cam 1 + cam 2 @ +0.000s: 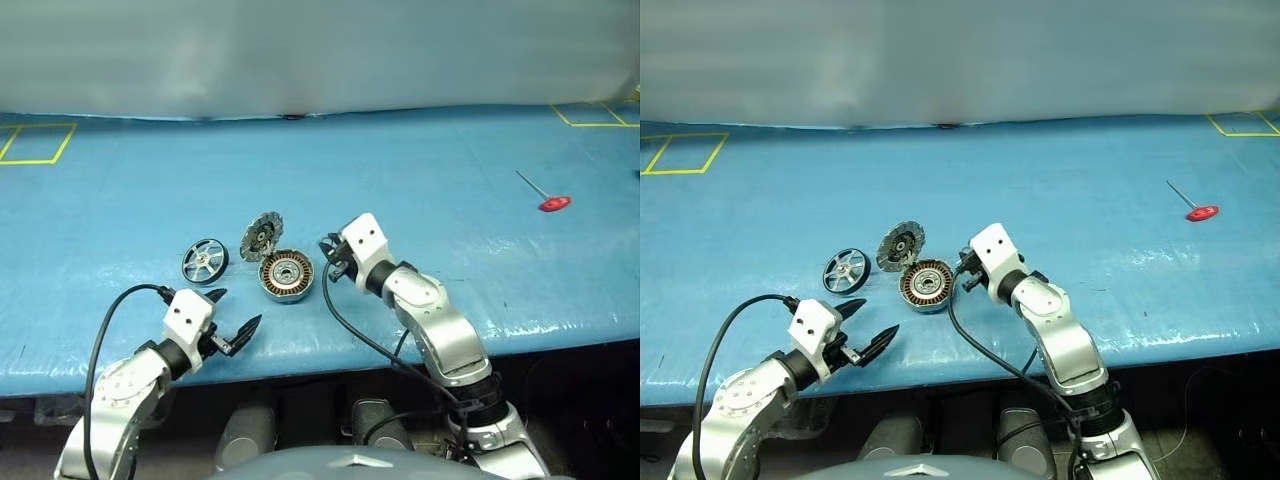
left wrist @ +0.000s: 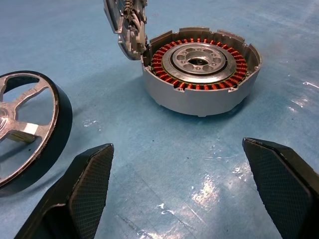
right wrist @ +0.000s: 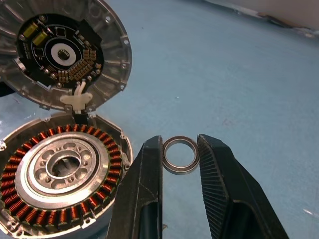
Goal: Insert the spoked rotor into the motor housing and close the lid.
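The motor housing (image 1: 286, 276), a grey cup with copper windings, sits near the table's front edge. Its lid (image 1: 261, 237) stands open and upright at the far left rim, with the dark circuit face (image 3: 60, 50) turned toward the housing. To the left of the housing, the spoked rotor (image 1: 204, 261) rests on the blue table. My right gripper (image 3: 180, 149) hovers just right of the housing (image 3: 60, 174), shut on a small thin metal ring (image 3: 180, 155). Nearer than the rotor (image 2: 25, 134) and housing (image 2: 199, 69), my left gripper (image 1: 237, 308) is open with nothing between its fingers.
A red-handled tool (image 1: 553, 203) lies far to the right. Yellow tape squares (image 1: 35, 143) mark the far corners of the blue table. The table's front edge (image 1: 300, 360) runs just below the left gripper. A black cable (image 1: 350, 325) hangs from the right wrist.
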{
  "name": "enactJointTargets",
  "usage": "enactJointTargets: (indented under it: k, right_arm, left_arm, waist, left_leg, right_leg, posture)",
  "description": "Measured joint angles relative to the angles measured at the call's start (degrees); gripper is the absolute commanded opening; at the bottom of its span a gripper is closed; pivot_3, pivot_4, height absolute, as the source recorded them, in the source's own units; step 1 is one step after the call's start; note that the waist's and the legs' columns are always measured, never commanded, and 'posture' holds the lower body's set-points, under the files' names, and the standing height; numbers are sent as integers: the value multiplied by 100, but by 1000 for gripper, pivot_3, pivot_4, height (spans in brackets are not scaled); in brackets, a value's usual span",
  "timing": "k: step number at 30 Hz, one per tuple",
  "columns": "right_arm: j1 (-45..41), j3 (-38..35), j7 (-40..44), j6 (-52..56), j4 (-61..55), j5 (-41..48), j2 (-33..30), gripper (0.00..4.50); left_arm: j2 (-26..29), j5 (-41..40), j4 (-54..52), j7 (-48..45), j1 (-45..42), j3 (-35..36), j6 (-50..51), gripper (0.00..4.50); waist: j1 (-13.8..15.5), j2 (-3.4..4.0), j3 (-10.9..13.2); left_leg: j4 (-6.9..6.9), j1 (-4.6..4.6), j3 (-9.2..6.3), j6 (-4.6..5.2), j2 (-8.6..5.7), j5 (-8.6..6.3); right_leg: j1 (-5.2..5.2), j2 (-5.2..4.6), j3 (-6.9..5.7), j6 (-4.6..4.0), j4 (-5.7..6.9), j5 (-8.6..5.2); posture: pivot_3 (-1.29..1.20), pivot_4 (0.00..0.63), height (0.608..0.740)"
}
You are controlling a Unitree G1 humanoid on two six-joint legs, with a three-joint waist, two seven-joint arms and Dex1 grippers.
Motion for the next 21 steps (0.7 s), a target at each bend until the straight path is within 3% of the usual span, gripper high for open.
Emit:
enactJointTargets:
  k: [13,21]
  right_arm:
    - [-163,467,78,-23,278,117,291,671]
    - [-124,693,117,-28,424,207,364,671]
  left_arm:
    - [-410,392,413,137,156,-212,-1068,4500]
    - [-421,421,502,116,183,-241,-1169,4500]
  waist:
    - [-6,0,0]
    - [-10,0,0]
  left_leg:
    - [1,1,1,0,1,0]
    - [1,1,1,0,2,0]
  right_leg:
    - [0,-1,1,0,1,0]
    - [0,0,1,0,2,0]
  posture:
    - [0,150,740]
    - [0,150,740]
